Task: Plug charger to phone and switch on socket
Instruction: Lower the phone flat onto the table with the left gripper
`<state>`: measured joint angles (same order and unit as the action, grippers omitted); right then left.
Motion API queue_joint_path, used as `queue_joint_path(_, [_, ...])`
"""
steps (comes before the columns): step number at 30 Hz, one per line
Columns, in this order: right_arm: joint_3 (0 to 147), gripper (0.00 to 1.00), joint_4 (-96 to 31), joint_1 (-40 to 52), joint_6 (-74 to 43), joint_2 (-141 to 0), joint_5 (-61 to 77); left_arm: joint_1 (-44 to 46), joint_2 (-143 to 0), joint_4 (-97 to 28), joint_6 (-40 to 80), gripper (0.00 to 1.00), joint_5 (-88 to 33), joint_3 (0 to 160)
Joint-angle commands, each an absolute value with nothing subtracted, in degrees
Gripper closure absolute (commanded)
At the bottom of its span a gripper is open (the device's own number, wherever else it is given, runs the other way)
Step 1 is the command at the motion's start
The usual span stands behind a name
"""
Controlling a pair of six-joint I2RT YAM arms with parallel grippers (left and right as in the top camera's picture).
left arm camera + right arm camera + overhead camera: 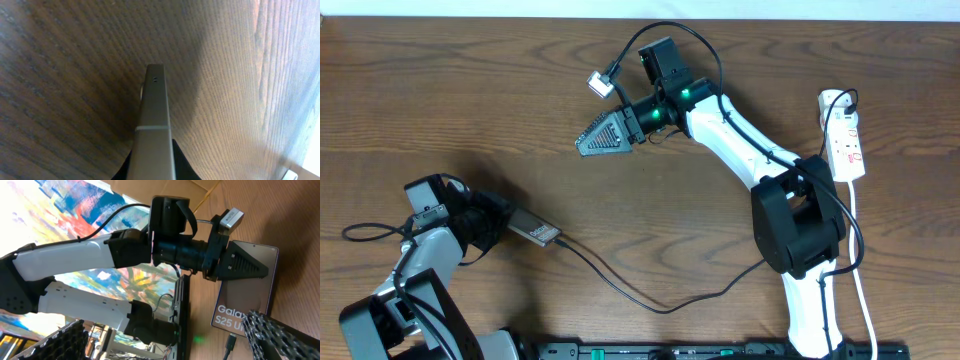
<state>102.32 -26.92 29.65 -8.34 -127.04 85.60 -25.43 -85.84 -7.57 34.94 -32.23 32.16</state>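
Observation:
My left gripper (500, 222) is shut on the phone (534, 231), a grey slab held low over the table at the front left. In the left wrist view its thin edge (155, 110) runs out from between the fingers (152, 167). The right wrist view shows the phone's face (245, 300) with "Galaxy S25" lettering in the left gripper (240, 267). The charger, a thin black cable (650, 300), runs to the phone's end. Its plug tip (231, 342) lies at the phone's edge; whether it is inserted is unclear. My right gripper (605, 133) (165, 325) is open and empty, far from the phone. The socket (844, 135) lies at the right.
The white strip has a black plug (849, 110) at its far end and a white cord (857, 250) running toward the front edge. The right arm's elbow is beside it. A small grey camera is mounted on the right wrist.

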Motion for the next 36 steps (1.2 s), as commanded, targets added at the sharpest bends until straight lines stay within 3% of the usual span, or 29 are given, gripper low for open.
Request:
queue_joint_path(1, [103.33,0.01,-27.05,30.11,-7.88,-126.69,85.82,-25.69,-85.89,-8.19,34.11,0.93,-28.84,32.73])
queue_joint_path(18, [103.33,0.01,-27.22,30.11,-7.88,-126.69,85.8,-25.69,-85.91,-13.23,34.13,0.92,-24.93,32.73])
queue_joint_path(24, [103.33,0.01,-27.22,30.11,-7.88,-126.69,85.8,-25.69,-85.91,-13.23,34.11,0.86,-25.02,32.73])
queue_joint_path(35, [103.33,0.01,-27.22,30.11,-7.88,-126.69,85.82,-25.69,-85.91,-13.54,34.11,0.83,-25.02,32.73])
queue_joint_path(36, [103.33,0.01,-27.22,30.11,-7.88,-126.69,85.82,-25.69,-85.91,-13.72,34.11,0.79,-25.02,32.73])
